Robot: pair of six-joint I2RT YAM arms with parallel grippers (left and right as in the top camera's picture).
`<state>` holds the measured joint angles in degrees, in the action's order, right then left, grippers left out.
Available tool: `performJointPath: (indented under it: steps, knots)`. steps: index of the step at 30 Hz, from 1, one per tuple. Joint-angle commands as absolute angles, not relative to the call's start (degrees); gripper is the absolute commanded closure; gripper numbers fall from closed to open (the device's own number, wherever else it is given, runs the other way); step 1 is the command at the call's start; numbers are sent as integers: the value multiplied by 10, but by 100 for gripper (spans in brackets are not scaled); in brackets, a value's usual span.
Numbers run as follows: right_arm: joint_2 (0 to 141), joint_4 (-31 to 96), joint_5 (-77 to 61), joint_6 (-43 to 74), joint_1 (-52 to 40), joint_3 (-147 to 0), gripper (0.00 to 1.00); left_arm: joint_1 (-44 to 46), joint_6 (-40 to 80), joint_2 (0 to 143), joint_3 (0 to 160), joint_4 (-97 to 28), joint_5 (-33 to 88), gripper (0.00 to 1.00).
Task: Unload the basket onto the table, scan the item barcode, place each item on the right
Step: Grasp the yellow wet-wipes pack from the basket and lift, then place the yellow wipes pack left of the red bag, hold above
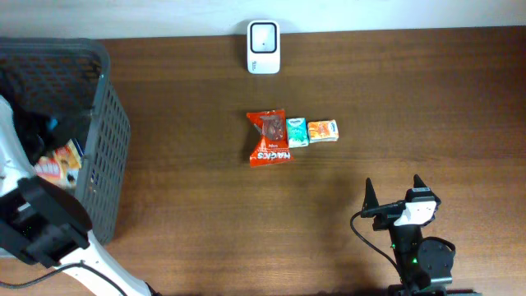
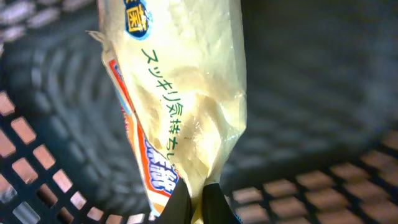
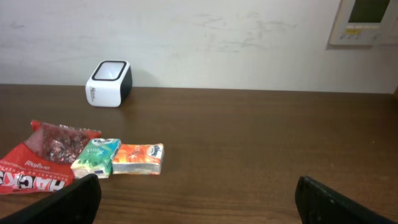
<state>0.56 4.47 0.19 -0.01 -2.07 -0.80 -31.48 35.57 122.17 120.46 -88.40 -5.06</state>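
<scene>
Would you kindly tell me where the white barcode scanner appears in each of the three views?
Overhead: barcode scanner at top centre of the picture.
Left wrist: not in it; only a pale packet and basket mesh show.
Right wrist: scanner at upper left.
Shared landmark: red snack packet, lying in front of the scanner in the overhead and right wrist views.

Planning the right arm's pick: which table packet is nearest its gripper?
The small orange packet, at the row's end; the green-and-white packet and red snack bag lie farther.
</scene>
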Motion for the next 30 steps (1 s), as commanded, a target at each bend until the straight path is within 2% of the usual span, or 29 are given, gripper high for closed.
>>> performJointPath:
  steps: [1, 4, 8, 13, 16, 17, 20, 21, 23, 24, 25, 26, 27, 30]
  knots:
    - [2, 47, 5, 3, -18, -3, 2, -294, 272, 1190, 1411, -925, 8, 100]
    - [2, 47, 5, 3, -18, -3, 1, -255, 270, 1130, 1506, -937, 7, 100]
    - [2, 47, 5, 3, -18, -3, 2, -175, 266, 1037, 1512, -919, 15, 100]
    - [2, 47, 5, 3, -18, -3, 2, 62, 198, 1021, 1495, -922, 32, 100]
    - [2, 47, 5, 3, -18, -3, 1, 178, 133, 1079, 1403, -923, 10, 100]
    - [2, 47, 5, 3, -18, -3, 2, 204, 106, 1112, 1324, -892, -18, 100]
    - [2, 47, 5, 3, -18, -3, 2, 225, 26, 1159, 1189, -788, -14, 100]
    - [2, 47, 5, 3, -18, -3, 2, 229, -21, 1180, 1148, -747, 26, 100]
    - [2, 47, 5, 3, -18, -3, 2, 229, -31, 1199, 1107, -685, 46, 100]
    - [2, 47, 5, 3, -18, -3, 2, 229, -31, 1211, 1105, -675, 48, 88]
    - [2, 47, 5, 3, -18, -3, 2, 229, -31, 1219, 1105, -672, 47, 44]
    - [2, 47, 5, 3, -18, -3, 2, 229, -31, 1219, 1105, -669, 47, 21]
    - [2, 47, 5, 3, -18, -3, 2, 228, -31, 1218, 1111, -667, 47, 9]
    - [2, 47, 5, 3, -18, -3, 2, 228, -28, 1218, 1216, -732, 47, 8]
